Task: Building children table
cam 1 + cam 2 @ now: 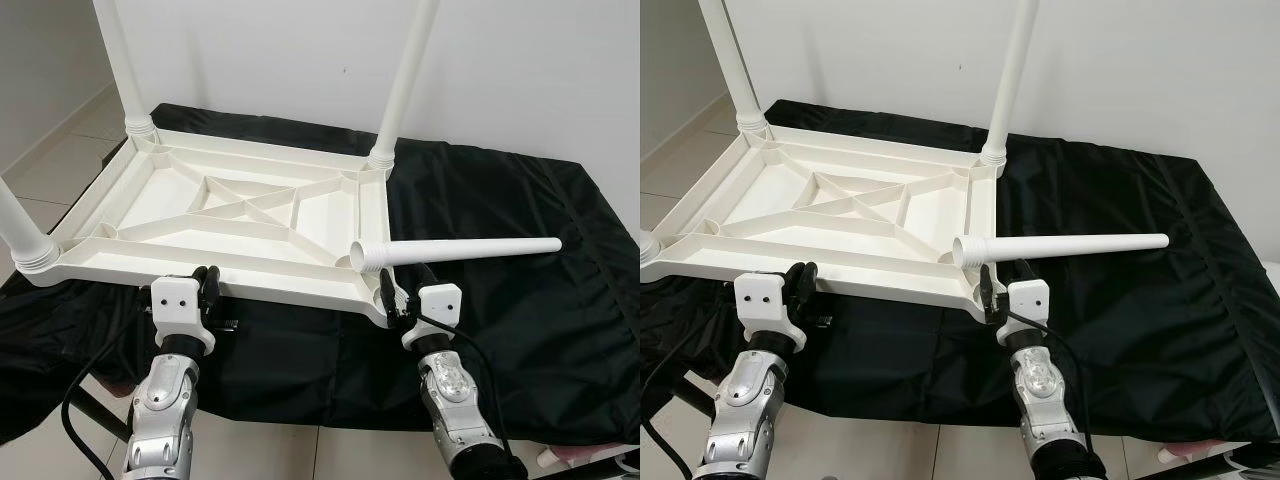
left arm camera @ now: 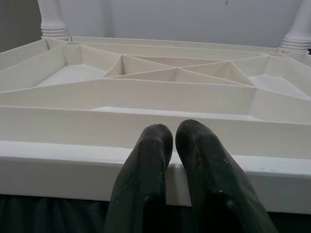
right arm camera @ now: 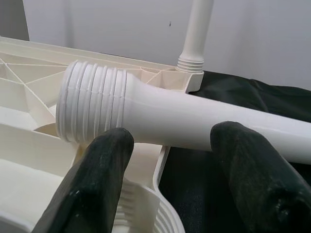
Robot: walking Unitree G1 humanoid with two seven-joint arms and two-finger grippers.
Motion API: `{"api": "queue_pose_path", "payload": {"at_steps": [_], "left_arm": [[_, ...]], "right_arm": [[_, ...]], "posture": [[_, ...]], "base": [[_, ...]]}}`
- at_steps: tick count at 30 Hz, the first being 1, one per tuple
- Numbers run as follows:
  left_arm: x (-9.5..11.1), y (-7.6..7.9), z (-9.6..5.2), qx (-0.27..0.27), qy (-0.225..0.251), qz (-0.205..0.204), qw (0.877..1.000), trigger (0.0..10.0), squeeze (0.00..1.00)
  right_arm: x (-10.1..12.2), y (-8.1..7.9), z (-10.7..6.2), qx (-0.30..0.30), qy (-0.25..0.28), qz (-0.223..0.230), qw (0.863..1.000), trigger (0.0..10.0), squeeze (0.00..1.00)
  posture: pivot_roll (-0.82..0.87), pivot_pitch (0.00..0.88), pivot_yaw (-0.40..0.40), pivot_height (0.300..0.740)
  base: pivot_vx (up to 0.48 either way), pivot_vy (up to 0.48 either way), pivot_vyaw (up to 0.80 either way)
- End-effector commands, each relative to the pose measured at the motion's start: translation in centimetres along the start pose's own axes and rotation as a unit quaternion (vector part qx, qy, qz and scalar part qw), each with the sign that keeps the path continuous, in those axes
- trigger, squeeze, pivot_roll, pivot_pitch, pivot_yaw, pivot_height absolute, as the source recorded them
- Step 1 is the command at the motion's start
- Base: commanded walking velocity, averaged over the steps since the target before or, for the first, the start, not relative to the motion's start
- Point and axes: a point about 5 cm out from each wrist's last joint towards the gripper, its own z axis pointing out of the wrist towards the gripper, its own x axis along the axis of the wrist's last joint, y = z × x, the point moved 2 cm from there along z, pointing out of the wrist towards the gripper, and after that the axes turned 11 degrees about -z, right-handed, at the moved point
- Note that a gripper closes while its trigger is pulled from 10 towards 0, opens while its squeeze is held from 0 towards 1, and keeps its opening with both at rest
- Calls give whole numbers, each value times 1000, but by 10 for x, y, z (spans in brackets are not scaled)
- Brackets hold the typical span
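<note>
An upside-down white plastic table top (image 1: 282, 286) lies on a black cloth (image 1: 500, 340). Three white legs stand screwed into its corners: far left (image 1: 118, 60), far right (image 1: 405, 80) and near left (image 1: 16, 228). A loose leg (image 1: 470, 250) lies with its threaded end (image 3: 92, 104) over the near right corner socket (image 3: 148, 216); the rest stretches right over the cloth. My right gripper (image 1: 403, 288) is open just below that threaded end, both fingers (image 3: 97, 165) on the near side of the leg. My left gripper (image 2: 170, 133) is shut, its tips against the table top's near rim.
The black cloth covers a low platform that runs well to the right of the table top. A white wall (image 1: 280, 50) rises directly behind. Tiled floor (image 1: 50, 170) shows at the left, and a black cable (image 1: 78, 420) hangs by my left arm.
</note>
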Motion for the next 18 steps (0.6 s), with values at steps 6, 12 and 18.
{"api": "queue_pose_path", "payload": {"at_steps": [6, 12, 18], "left_arm": [[-2, -6, -3, 34, -3, 1, 999, 10000, 0], [-4, -7, -5, 34, -7, -8, 999, 10000, 0], [-5, -5, -6, 30, -8, -18, 999, 10000, 1000]], "right_arm": [[-4, 0, -4, 9, -10, -4, 1000, 10000, 0], [-5, -1, -5, 13, -11, 1, 1000, 10000, 620], [-4, -2, -6, 19, -7, 14, 1000, 10000, 1000]], "posture": [[41, 24, -74, 740], [45, 21, -77, 740], [42, 21, -76, 740]], "base": [[0, 0, 0], [0, 0, 0], [0, 0, 0]]}}
